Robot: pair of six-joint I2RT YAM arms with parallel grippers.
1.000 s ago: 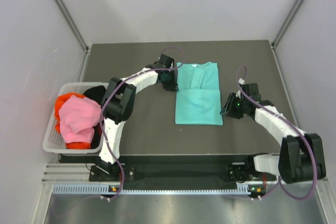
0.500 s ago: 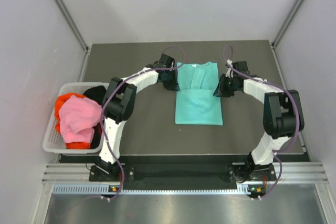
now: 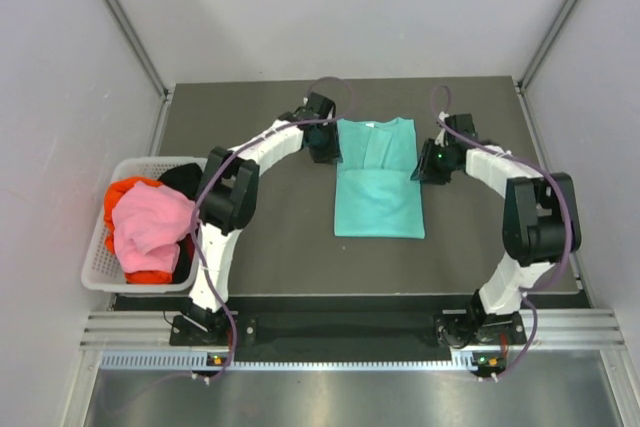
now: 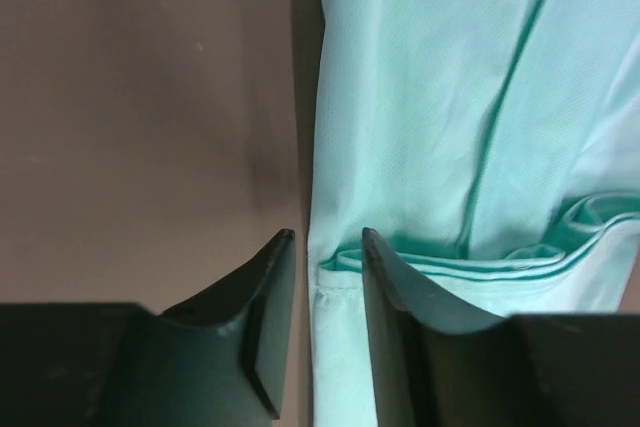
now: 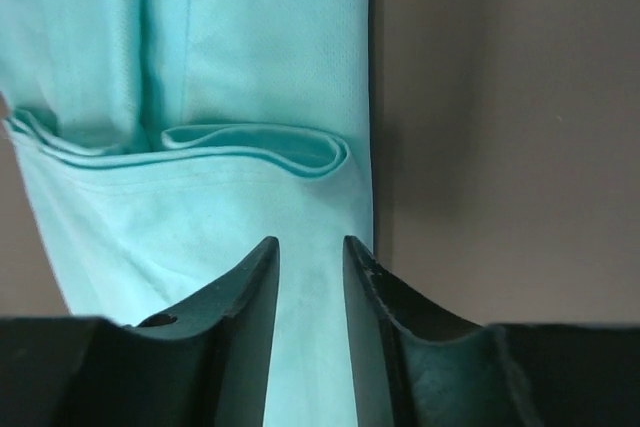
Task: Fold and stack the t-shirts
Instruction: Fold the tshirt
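Basket (image 3: 95,259): pink t-shirt (image 3: 150,227), red-orange t-shirt (image 3: 125,192), black t-shirt (image 3: 181,179). Left gripper (image 4: 325,247), right gripper (image 5: 310,252) slightly parted; teal t-shirt (image 3: 378,197) edges between jaws.

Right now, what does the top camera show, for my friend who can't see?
A half-folded teal t-shirt lies on a dark table, the left gripper and right gripper at its two side edges. A white basket on the left holds other shirts.

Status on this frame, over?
Left claw and right claw slightly open, at side edges of teal t-shirt. Part-folded, flat. Other shirts in basket; nothing blocking.
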